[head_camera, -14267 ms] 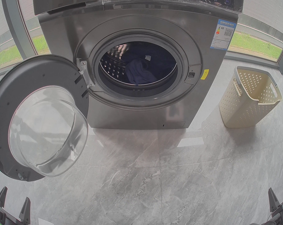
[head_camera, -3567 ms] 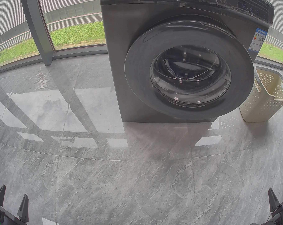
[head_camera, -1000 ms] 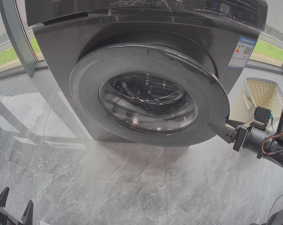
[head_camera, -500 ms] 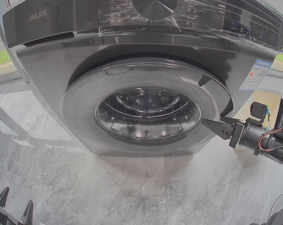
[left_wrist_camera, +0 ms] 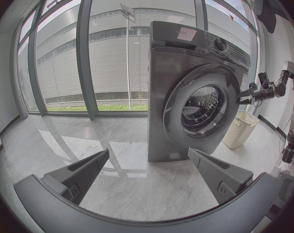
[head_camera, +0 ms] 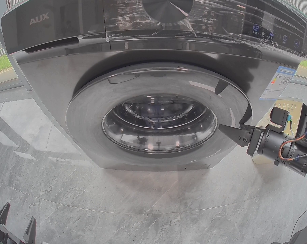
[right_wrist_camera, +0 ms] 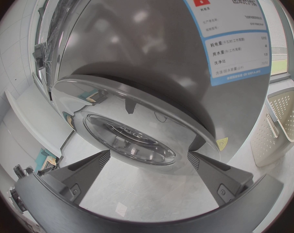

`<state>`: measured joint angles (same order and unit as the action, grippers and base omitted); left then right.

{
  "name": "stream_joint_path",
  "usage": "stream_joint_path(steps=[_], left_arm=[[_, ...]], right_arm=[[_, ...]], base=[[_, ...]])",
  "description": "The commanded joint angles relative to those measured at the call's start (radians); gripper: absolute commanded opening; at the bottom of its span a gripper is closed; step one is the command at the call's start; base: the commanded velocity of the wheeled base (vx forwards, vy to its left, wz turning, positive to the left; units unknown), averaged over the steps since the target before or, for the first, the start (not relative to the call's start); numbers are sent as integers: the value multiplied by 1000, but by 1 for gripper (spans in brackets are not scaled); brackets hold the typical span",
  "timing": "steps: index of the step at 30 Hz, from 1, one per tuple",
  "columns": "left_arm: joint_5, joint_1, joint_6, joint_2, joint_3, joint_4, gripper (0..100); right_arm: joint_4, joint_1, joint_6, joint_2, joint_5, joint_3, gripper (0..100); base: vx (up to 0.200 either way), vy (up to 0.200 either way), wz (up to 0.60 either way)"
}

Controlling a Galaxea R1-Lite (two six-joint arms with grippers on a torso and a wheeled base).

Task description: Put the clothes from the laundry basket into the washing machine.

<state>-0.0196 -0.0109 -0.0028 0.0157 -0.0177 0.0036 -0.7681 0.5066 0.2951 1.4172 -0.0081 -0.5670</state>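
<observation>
Grey washing machine door (head_camera: 89, 119) closed, its inside unclear; laundry basket (head_camera: 286, 105) partly hidden; both jaws spread apart.

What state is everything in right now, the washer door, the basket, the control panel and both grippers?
Washing machine door, closed against the front; latch not visible.
Control panel, icons lit.
Laundry basket, upright on the floor, no clothes in the visible part.
Right gripper, open, empty, at the door's right edge.
Left gripper, open, empty, low, away from the washer.
</observation>
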Motion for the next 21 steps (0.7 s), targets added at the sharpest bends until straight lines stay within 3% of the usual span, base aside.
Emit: stream_joint_path(steps=[1, 6, 10, 11, 16, 18, 21], left_arm=[[0, 0, 0, -13, 18, -1, 100], [0, 0, -2, -13, 18, -1, 100], [0, 0, -3, -11, 18, 1, 100], [0, 0, -3, -11, 18, -1, 100], [0, 0, -3, -11, 18, -1, 100], [0, 0, -3, -11, 18, 1, 100], [0, 0, -3, -11, 18, 1, 100]], right_arm=[[-16, 23, -13, -40, 2, 75, 100], [-14, 159, -21, -189, 13, 248, 100], [-7, 187, -48, -337, 16, 355, 100], [0, 176, -68, -420, 26, 400, 100], [27, 93, -79, -666, 50, 530, 100], [49, 67, -83, -713, 50, 544, 100], [162, -53, -103, -871, 51, 538, 100]], base=[[0, 0, 0], [0, 0, 0], [0, 0, 0], [0, 0, 0], [0, 0, 0], [0, 0, 0], [0, 0, 0]])
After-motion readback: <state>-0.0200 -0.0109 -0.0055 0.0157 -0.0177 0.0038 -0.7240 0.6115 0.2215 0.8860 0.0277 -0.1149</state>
